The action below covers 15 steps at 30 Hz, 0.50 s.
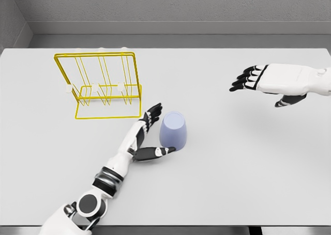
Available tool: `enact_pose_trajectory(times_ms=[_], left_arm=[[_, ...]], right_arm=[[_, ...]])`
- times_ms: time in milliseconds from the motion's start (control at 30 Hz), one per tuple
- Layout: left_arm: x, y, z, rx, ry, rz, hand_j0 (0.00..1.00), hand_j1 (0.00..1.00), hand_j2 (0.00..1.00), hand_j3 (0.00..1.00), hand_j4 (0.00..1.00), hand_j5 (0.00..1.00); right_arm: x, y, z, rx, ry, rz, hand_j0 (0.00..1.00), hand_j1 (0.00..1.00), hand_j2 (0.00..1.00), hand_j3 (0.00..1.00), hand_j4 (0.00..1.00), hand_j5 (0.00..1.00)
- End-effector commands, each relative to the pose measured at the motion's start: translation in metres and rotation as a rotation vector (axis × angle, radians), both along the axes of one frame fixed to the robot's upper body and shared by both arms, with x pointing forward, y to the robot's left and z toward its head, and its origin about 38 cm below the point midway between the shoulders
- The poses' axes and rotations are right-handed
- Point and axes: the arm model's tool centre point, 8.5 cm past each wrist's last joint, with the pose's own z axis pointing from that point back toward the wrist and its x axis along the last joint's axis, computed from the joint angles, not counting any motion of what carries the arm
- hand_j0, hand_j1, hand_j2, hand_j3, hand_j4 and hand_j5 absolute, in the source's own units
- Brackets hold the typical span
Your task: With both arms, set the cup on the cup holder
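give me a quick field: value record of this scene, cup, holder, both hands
cup: pale blue cup, upside down on the white table
cup holder: yellow wire cup holder, upright, behind and left of the cup, holding no cup
left hand: left hand open, fingers beside the cup's left side, thumb below it, no closed grasp
right hand: right hand open, far right of the cup, holding nothing

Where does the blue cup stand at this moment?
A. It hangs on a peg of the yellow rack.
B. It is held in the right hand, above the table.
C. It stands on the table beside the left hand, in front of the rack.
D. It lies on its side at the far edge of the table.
C. The blue cup stands on the table next to the open left hand, nearer the camera than the yellow rack; the right hand is far off and holds nothing.
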Motion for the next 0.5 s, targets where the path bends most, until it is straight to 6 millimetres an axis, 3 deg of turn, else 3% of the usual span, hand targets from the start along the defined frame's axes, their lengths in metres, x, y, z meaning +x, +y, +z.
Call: enact_pose_trajectory(times_ms=[0, 467], left_arm=[[0.0, -0.003, 0.0, -0.004, 0.0, -0.002, 1.0, 1.0, 1.0, 1.0, 1.0, 1.0], [0.005, -0.014, 0.0, -0.022, 0.003, -0.003, 1.0, 1.0, 1.0, 1.0, 1.0, 1.0]], right_arm=[[0.0, -0.001, 0.002, 0.005, -0.001, -0.003, 1.0, 1.0, 1.0, 1.0, 1.0, 1.0], [0.0, -0.002, -0.001, -0.008, 0.009, -0.005, 1.0, 1.0, 1.0, 1.0, 1.0, 1.0]])
